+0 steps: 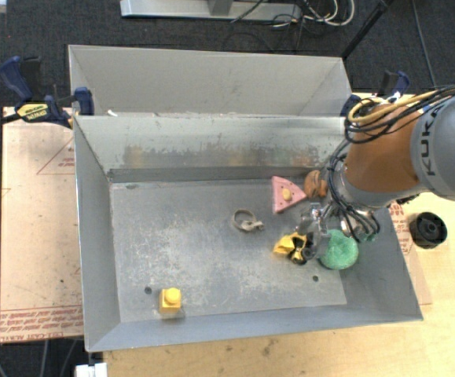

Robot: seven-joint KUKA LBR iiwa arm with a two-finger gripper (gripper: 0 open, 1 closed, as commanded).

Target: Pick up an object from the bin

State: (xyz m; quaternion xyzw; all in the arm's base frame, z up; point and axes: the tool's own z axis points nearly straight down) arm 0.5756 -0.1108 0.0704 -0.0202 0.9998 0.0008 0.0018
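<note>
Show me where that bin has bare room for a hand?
Bare floor: the left half, from the left wall to the grey ring, behind the yellow block. Crowded at right: pink wedge, yellow-black toy and green ball cluster around the gripper.

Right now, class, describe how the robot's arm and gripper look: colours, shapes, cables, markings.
The thick rounded grey arm bears dark letters, KU. A smooth orange wrist cover follows, with looped black and pale cables over it. The small silvery metal gripper has dark parts.
</note>
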